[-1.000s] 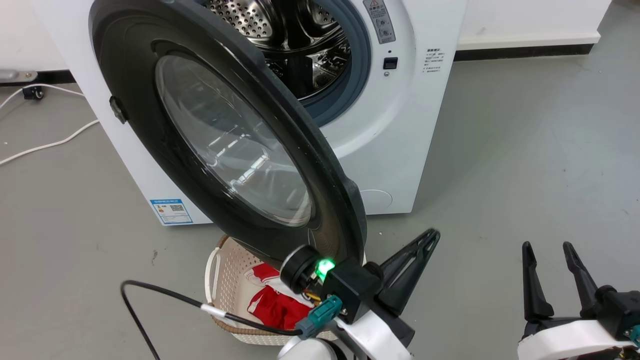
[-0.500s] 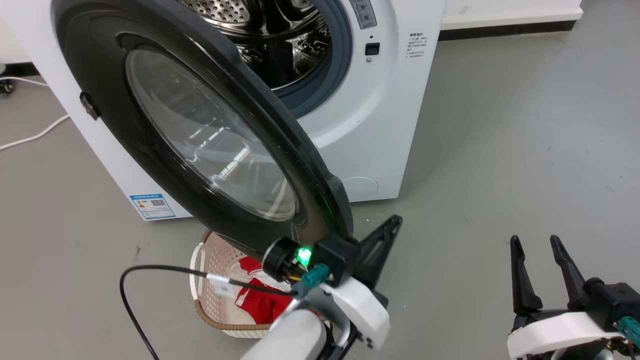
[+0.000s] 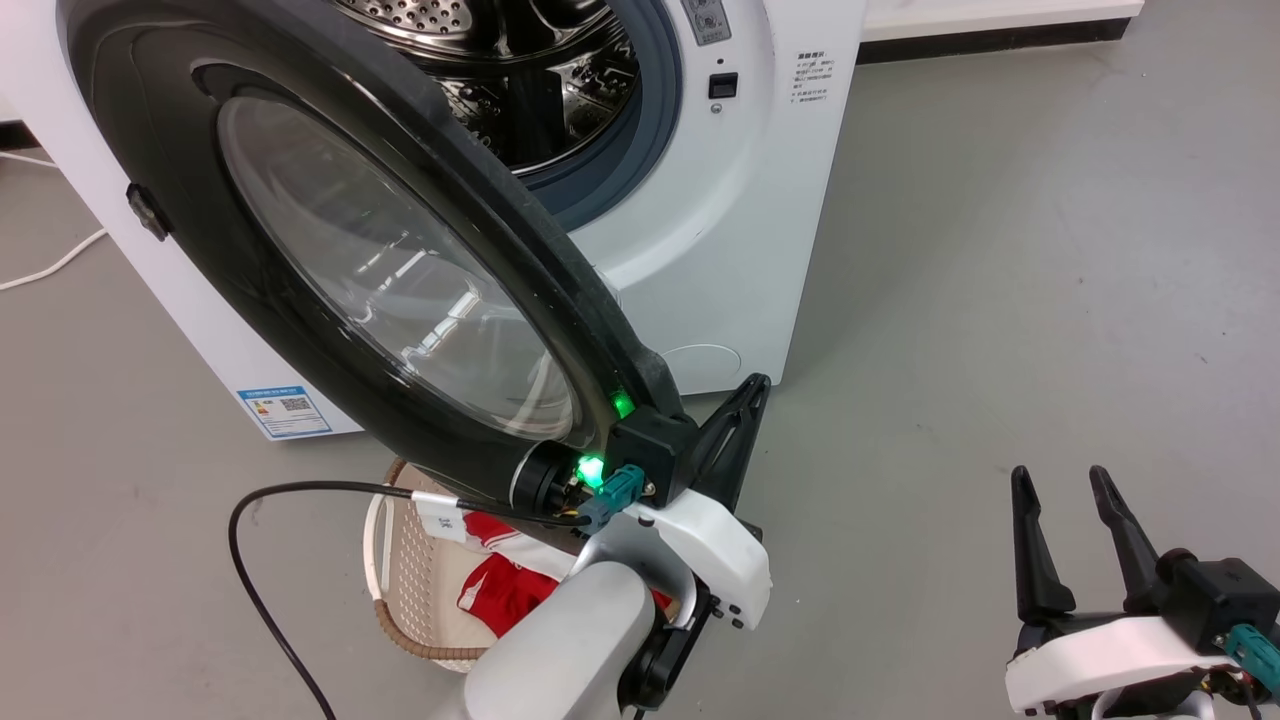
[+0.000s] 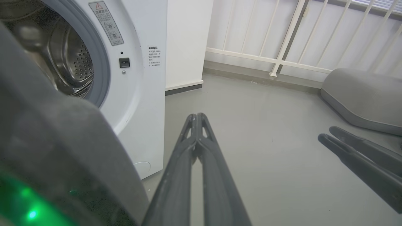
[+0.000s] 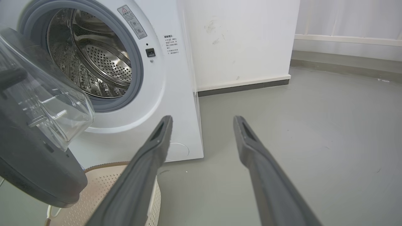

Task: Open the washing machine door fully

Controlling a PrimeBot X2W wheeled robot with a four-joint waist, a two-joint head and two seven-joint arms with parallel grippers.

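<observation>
1. The washing machine [image 3: 700, 250] is a big white front-loader standing on the grey floor [image 3: 1000, 300].
2. Its round opening is uncovered, showing the perforated steel drum [image 3: 480, 70] ringed by a grey gasket [image 3: 650, 130].
3. A blue label sticker [image 3: 283, 411] sits low at the front's left corner, and a small round flap [image 3: 703, 366] sits low at its right.
4. The washing machine door [image 3: 180, 260] is very large, round and glossy black, with a clear glass window [image 3: 390, 290] at its centre.
5. The door hangs from the washer's left side and stands swung well out from the front. Its free edge reaches down toward the camera.
6. In the right wrist view the glass bulges like a bowl from the door's inner face, toward the drum.
</observation>
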